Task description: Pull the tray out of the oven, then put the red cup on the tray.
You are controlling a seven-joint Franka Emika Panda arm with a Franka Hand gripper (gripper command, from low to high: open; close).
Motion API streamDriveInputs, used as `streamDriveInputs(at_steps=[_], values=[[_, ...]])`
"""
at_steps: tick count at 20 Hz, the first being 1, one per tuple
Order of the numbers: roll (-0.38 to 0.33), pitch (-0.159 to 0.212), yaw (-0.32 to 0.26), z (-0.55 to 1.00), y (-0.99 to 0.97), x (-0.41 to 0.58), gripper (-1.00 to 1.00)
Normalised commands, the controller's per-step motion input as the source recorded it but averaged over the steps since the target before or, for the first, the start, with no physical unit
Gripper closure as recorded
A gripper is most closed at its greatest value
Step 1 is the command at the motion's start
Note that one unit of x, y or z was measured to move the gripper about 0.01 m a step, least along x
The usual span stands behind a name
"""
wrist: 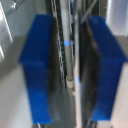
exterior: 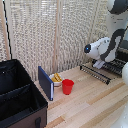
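The first step is in hand: drawing the tray [exterior: 99, 73] out of the oven. In the exterior view the wire rack lies low at the far right edge of the wooden table [exterior: 90, 107], its front bar jutting toward the table's middle, and the gripper [exterior: 99, 64] sits down on it. The oven itself is hardly to be made out behind the arm at that edge. In the wrist view the two blue fingers [wrist: 38, 65] stand on either side of a pale rod of the rack [wrist: 70, 55], fairly narrow but with a gap on each side, so I cannot tell whether they bite or merely straddle it.

The red cup [exterior: 67, 86] stands upright near the table's middle, just beside a small bowl with yellow contents [exterior: 56, 79] and a dark blue board [exterior: 46, 83] set on edge; a black fabric bin [exterior: 19, 95] fills the near left corner.

Next, judging from this, the rack needs a firm pinch and a straight level pull toward the cup
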Motion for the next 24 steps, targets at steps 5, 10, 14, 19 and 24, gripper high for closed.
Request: streamDriveInputs(at_steps=[5,10,14,19,24], values=[[0.106,0.028,0.061,0.00,0.68,0.000,1.00],[0.002,-0.004,0.000,-0.05,0.99,0.000,1.00],[-0.026,-0.020,-0.011,-0.14,0.99,0.000,1.00],[-0.019,0.001,0.000,-0.10,0.61,0.000,-1.00],[0.030,0.011,0.003,-0.03,0.03,0.115,-1.00]])
